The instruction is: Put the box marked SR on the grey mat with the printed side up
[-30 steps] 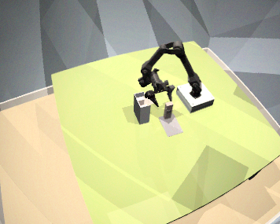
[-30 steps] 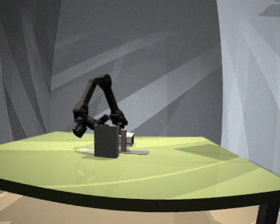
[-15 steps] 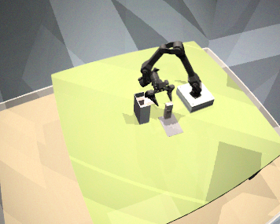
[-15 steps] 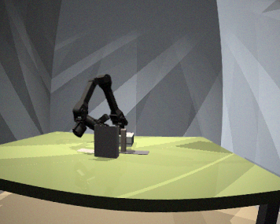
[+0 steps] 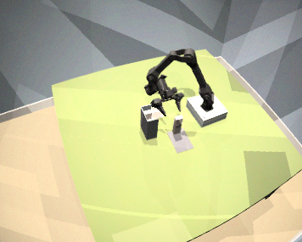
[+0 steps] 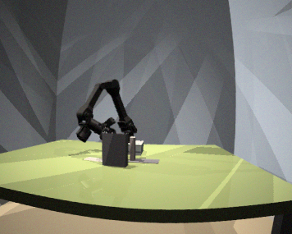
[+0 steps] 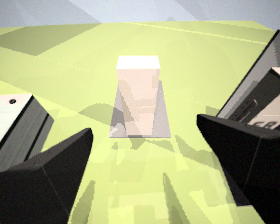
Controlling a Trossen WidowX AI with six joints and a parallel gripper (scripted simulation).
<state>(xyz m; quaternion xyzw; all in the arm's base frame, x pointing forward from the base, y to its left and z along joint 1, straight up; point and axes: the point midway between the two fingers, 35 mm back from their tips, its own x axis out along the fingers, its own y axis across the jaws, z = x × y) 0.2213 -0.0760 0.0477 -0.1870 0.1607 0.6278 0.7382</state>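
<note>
Wide-open end effector (image 5: 172, 106) (image 7: 144, 125) faces the upright pale rectangular box (image 5: 177, 124) (image 6: 132, 149) (image 7: 138, 95) on the flat grey mat (image 5: 182, 142) (image 6: 148, 161) (image 7: 162, 122), presumably because its printed side must still be turned up.

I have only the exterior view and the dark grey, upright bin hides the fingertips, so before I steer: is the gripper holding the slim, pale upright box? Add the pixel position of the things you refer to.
Observer: No. The gripper (image 5: 172, 112) (image 6: 108, 129) (image 7: 144, 125) is open, with nothing between its fingers.

Operator: Which part of the flat grey rectangular mat is that box on?

Observer: The slim, pale upright box (image 5: 178, 126) (image 6: 132, 150) (image 7: 139, 95) stands at the end of the mat (image 5: 182, 143) (image 6: 149, 162) (image 7: 162, 122) nearer the arm's base.

Operator: And inside the bin?

Observer: The open top of the bin (image 5: 149, 128) (image 6: 115, 149) (image 7: 249, 82) shows pale contents; I can't read a full code there.
</note>
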